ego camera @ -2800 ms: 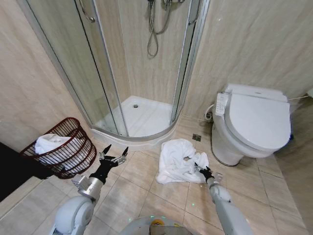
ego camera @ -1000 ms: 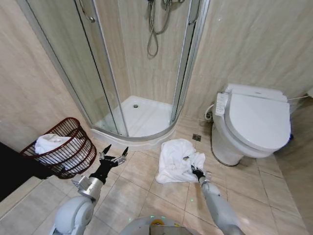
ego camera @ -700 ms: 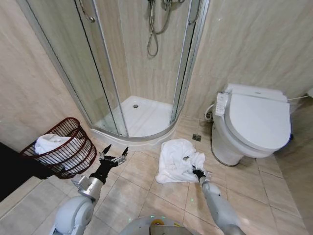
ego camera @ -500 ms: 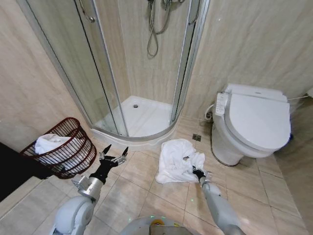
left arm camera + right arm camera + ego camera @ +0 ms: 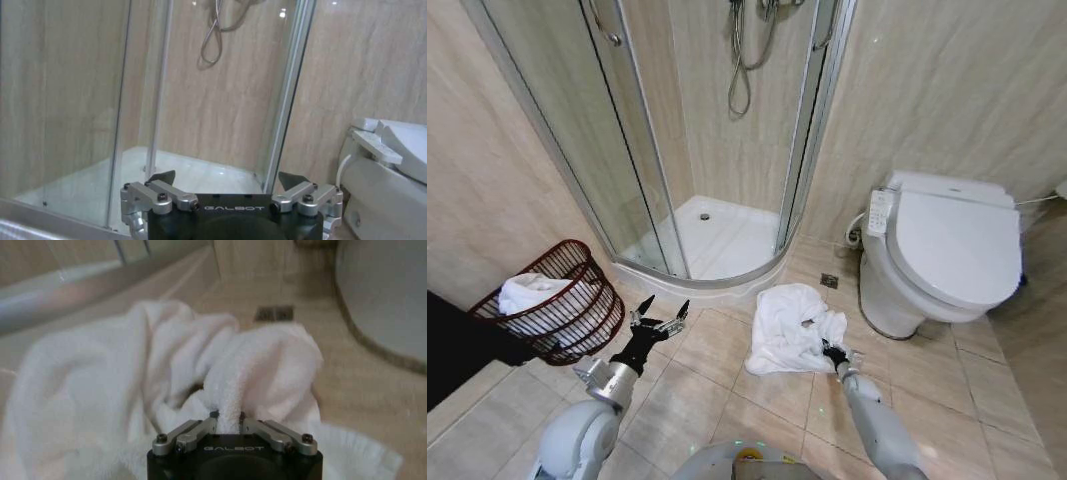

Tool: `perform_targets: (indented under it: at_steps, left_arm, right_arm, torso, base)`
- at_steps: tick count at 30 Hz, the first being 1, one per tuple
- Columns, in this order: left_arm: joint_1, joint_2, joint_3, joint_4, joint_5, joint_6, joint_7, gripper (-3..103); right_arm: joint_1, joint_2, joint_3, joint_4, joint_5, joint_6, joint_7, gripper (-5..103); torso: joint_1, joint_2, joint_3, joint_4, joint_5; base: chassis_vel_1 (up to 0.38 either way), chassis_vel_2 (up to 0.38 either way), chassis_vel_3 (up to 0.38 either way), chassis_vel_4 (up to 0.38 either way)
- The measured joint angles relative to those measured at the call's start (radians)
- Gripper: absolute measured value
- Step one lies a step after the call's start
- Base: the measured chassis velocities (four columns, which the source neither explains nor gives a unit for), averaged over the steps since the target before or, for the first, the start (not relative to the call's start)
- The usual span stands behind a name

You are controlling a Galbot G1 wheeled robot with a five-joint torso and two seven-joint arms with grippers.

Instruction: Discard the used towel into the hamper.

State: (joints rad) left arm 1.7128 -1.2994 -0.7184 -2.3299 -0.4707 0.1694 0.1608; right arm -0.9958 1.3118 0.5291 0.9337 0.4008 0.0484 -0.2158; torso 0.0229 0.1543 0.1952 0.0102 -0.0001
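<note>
A: Where's the towel (image 5: 792, 325)?

B: White, crumpled on the floor (image 5: 727, 400) tiles, between the shower stall (image 5: 707, 240) lip and the toilet (image 5: 947, 250) base. A floor drain (image 5: 829, 281) sits just beyond it.

A: Right gripper (image 5: 832, 353)?

B: At the towel's near-right edge. The right wrist view shows the jaws pinched together on a raised fold of the terry (image 5: 230, 390). Clamped on the towel, which lies on the tiles, not lifted.

A: Grip quality?

B: My read: thin. It has one ridge of cloth, and the bulk spreads away from the jaws. Lift straight up and slowly so the fold doesn't slide out. Get the trailing end clear of the floor before swinging, or it drags and may catch on the shower lip.

A: Hamper (image 5: 562, 300)?

B: Dark reddish wire basket, far left against the wall, well apart from the towel. It already holds some white cloth. That's a long cross-body carry. Release only when the bundle is over the rim, since a hanging tail could drape outside.

A: Left gripper (image 5: 659, 320)?

B: Idle, fingers spread wide, hovering near the hamper.
</note>
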Motion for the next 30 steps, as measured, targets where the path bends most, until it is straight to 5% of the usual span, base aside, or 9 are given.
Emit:
perform_targets:
  at_steps: [20, 30]
  left_arm:
    - [0.000, 0.000, 0.000, 0.000, 0.000, 0.000, 0.000, 100]
    - [0.000, 0.000, 0.000, 0.000, 0.000, 0.000, 0.000, 100]
  right_arm:
    - [-0.331, -0.079, 0.149, 0.757, 0.317, -0.134, 0.063, 3]
    - [-0.397, -0.135, 0.295, 1.065, 0.327, -0.150, 0.064, 3]
  torso:
    - [0.000, 0.000, 0.000, -0.0001, 0.0002]
    - [0.000, 0.000, 0.000, 0.0001, 0.0003]
  base:
    - [0.000, 0.000, 0.000, 0.000]
    - [0.000, 0.000, 0.000, 0.000]
